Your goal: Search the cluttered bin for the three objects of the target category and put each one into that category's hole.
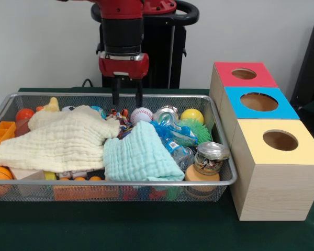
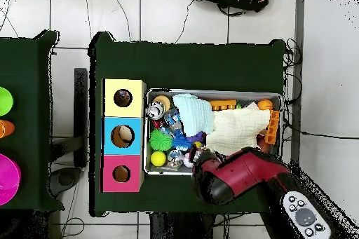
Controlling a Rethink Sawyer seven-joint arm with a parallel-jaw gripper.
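Note:
The wire mesh bin lies on the green table, full of clutter; it also shows in the overhead view. My gripper hangs over the bin's far rim, open and empty. Just below it, part of one knotted rope bundle shows between the cream cloth and a baseball. No other rope bundle shows; the cloths hide much of the bin. The blue-topped box's hole is the middle one of three, right of the bin. In the overhead view the hole is left of the bin and my arm hides the gripper.
A red-topped box and a yellow-topped box flank the blue one. The bin also holds a mint cloth, a spiky green ball, a yellow ball, a jar, a can and crinkly wrappers.

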